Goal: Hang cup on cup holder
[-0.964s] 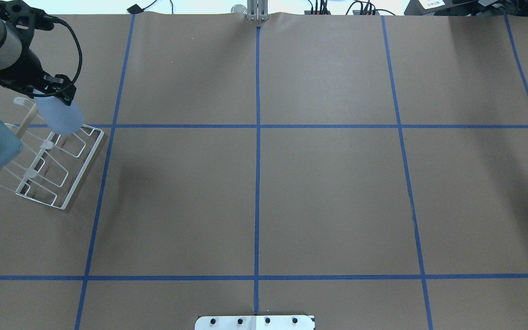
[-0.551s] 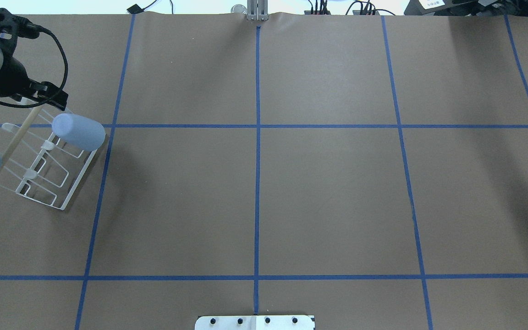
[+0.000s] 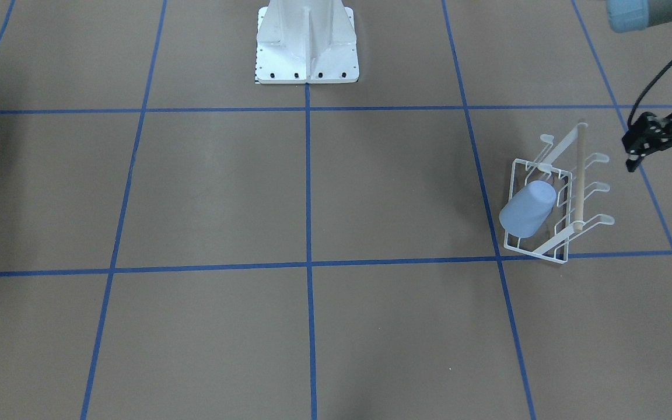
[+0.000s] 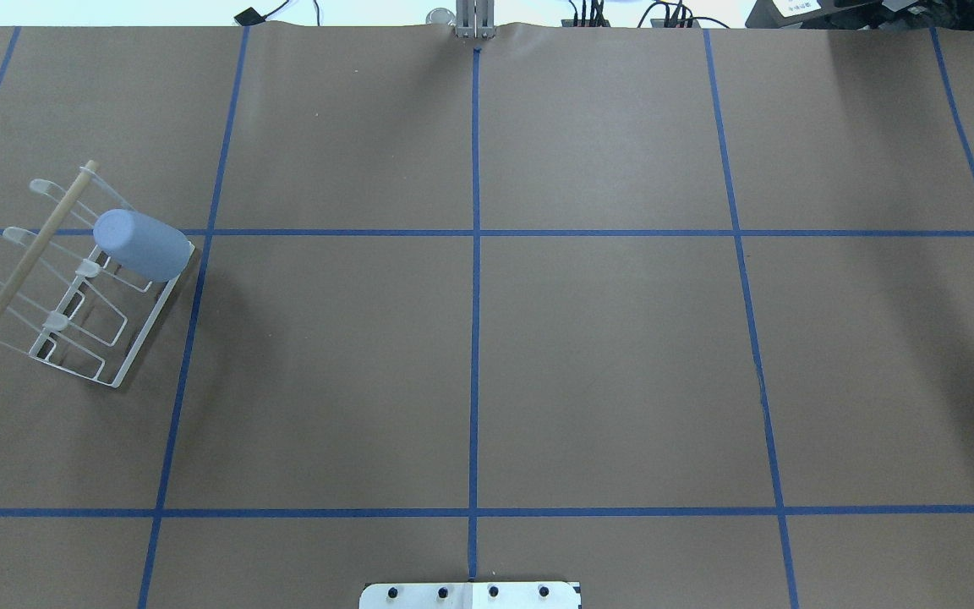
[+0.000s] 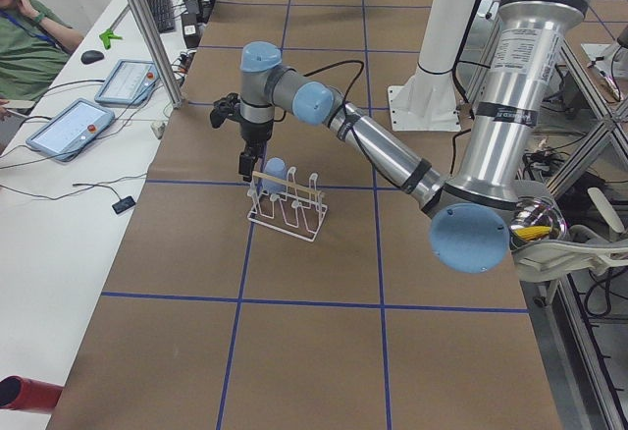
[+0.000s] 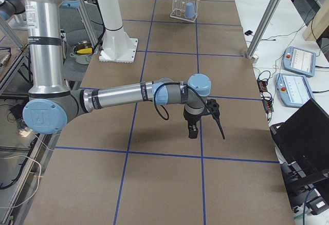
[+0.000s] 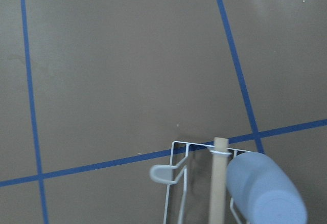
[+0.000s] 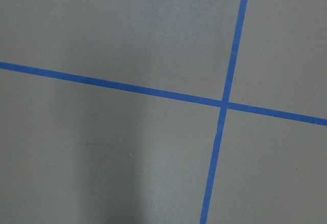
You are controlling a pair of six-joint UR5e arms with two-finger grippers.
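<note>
Front-facing: cup is seen hung, tilted and base uppermost, on cup holder. Left gripper is seen apart, apparently spread, with nothing held.
Overhead: cup is placed at the rack's far end.
Right exterior: right gripper is shown, but its opening cannot be told.

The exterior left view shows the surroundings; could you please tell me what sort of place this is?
Most likely a robotics lab: a robot arm over a table gridded with blue tape, teach pendants on the side bench.
</note>
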